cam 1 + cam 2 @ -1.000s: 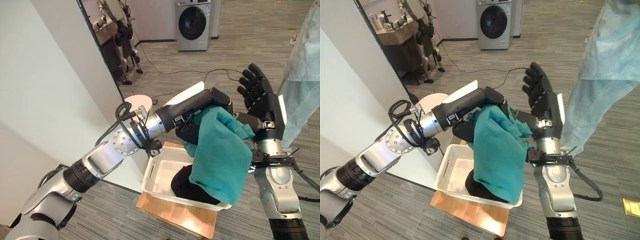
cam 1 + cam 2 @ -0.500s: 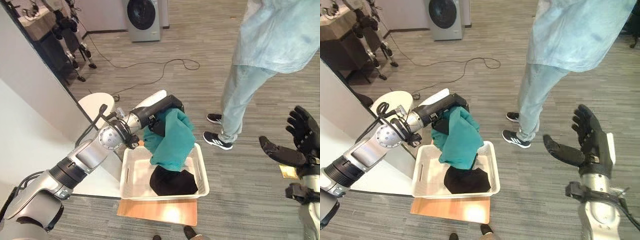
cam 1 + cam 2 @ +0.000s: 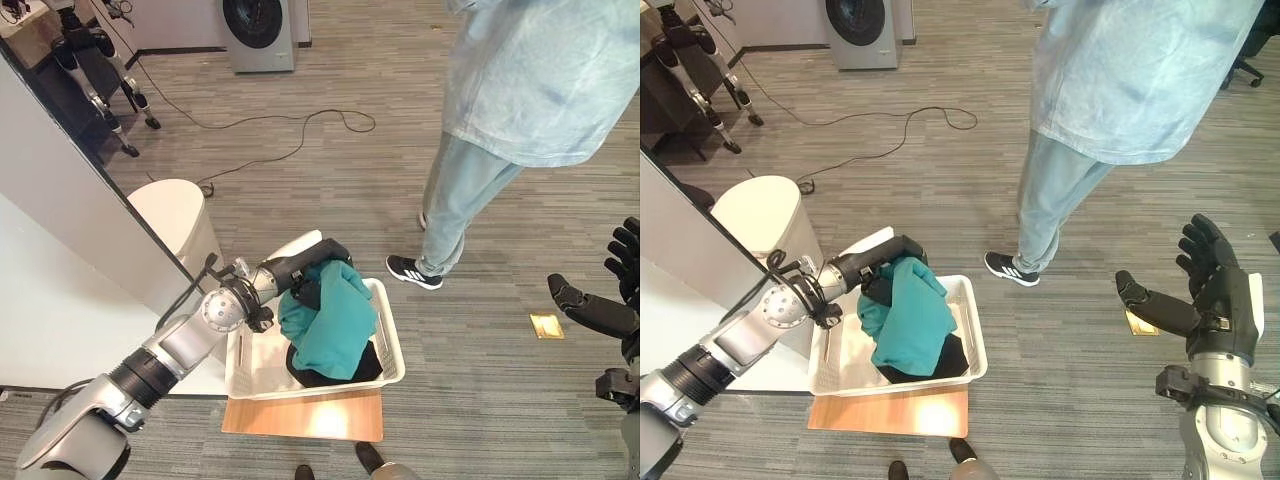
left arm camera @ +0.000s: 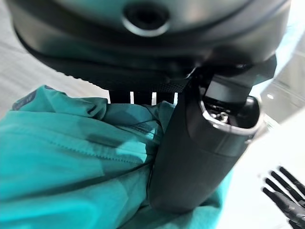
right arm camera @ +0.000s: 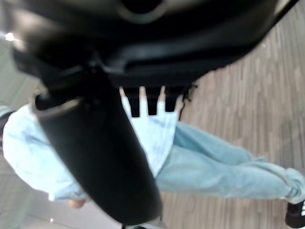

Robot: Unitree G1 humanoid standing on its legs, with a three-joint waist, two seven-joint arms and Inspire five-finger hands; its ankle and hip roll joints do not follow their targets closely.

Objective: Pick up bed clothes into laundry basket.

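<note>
Teal cloth at basket, not yet released.

Left hand (image 3: 318, 272) clamped on crumpled teal cotton garment (image 3: 328, 325), draped into white plastic laundry basket (image 3: 393, 352) over dark clothing (image 3: 366, 365). Right hand (image 3: 1212, 300) spread wide, idle, well apart. Remaining, likely: letting go.

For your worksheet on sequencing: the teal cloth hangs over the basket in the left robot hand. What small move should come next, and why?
Probably open the left robot hand and let go. The teal cloth it grips already droops into the white basket, onto a dark garment. The right robot hand is open, off to the side.
</note>
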